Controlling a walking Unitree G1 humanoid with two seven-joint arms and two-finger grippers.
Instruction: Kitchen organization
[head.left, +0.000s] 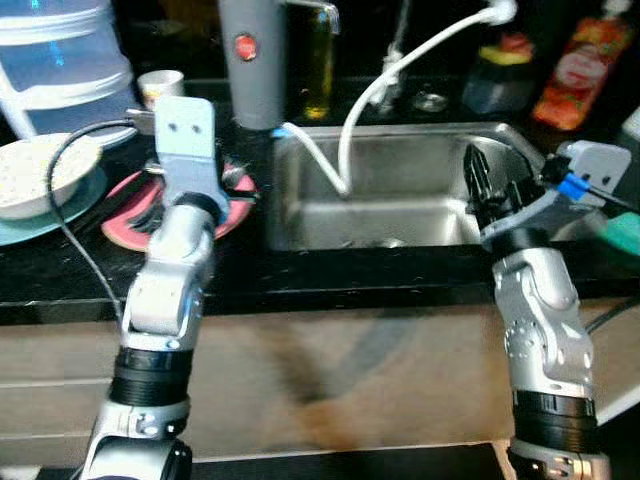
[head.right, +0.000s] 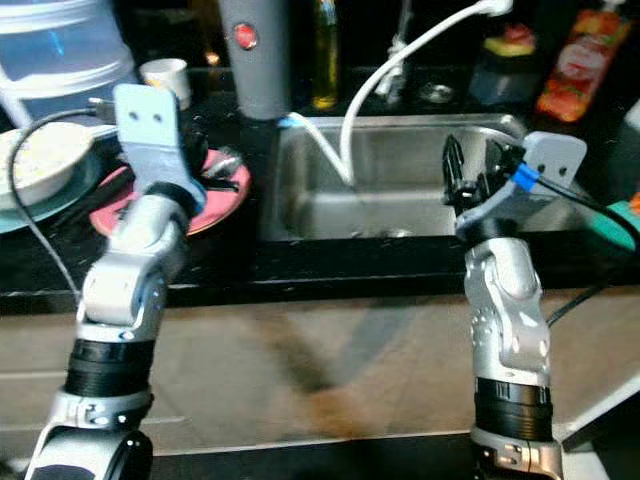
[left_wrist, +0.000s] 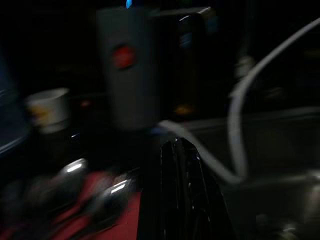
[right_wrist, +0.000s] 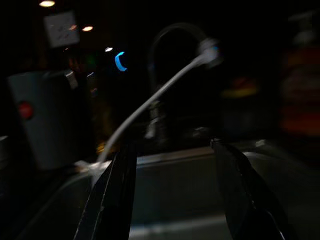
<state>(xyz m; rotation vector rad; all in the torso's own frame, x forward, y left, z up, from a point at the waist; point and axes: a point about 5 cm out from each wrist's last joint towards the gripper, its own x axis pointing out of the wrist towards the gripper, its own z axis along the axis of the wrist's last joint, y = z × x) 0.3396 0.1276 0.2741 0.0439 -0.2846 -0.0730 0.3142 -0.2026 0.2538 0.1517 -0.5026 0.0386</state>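
Standing at a black counter (head.left: 330, 275) with a steel sink (head.left: 400, 190) at frame centre. Reaching the left gripper (left_wrist: 182, 200) over a pink plate (head.left: 215, 215) at centre left, fingers pressed together along one line, nothing between them. Holding the right gripper (right_wrist: 175, 195) above the sink's right side, fingers spread wide apart and empty. Lying across the plate: dark utensils (left_wrist: 95, 197), blurred. Sitting at far left: a white bowl (head.left: 40, 170) on a teal plate (head.left: 50, 225). Standing at upper centre: a grey canister (head.left: 255, 60) with a red spot. Drooping into the basin: a white hose (head.left: 360, 110).
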